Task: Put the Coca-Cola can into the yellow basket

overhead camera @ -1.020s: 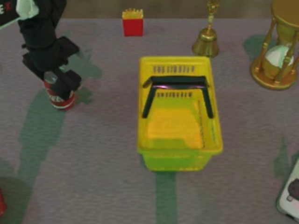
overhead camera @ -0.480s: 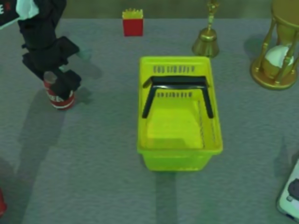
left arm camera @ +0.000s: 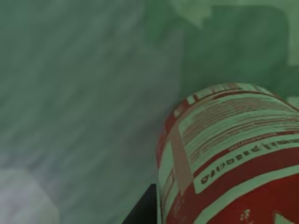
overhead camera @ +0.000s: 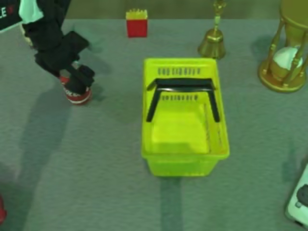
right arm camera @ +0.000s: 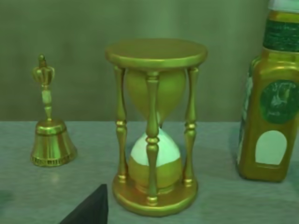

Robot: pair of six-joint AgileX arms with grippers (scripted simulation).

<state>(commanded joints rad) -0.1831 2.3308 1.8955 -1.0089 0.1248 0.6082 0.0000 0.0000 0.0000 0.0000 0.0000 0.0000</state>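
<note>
The Coca-Cola can [overhead camera: 78, 96] shows as a red can under my left gripper [overhead camera: 77, 83], which is shut on it at the left of the table. In the left wrist view the can [left arm camera: 229, 154] fills the lower right of the frame, label side up, with one black fingertip [left arm camera: 142, 210] against its side. The yellow basket [overhead camera: 185, 115] stands in the middle of the table, to the right of the can, with its black handles [overhead camera: 183, 85] folded across the far half. My right arm [overhead camera: 299, 202] stays parked at the lower right edge.
At the far edge stand a red box of fries [overhead camera: 136, 24], a gold bell [overhead camera: 212, 42] and a gold hourglass [overhead camera: 288, 53]. A yellow bottle [right arm camera: 273, 98] stands beside the hourglass [right arm camera: 154, 126]. A red object [overhead camera: 1, 211] sits at the lower left edge.
My left gripper has carried the can to the right and a little toward the far side, closer to the basket. The right arm has not moved.
</note>
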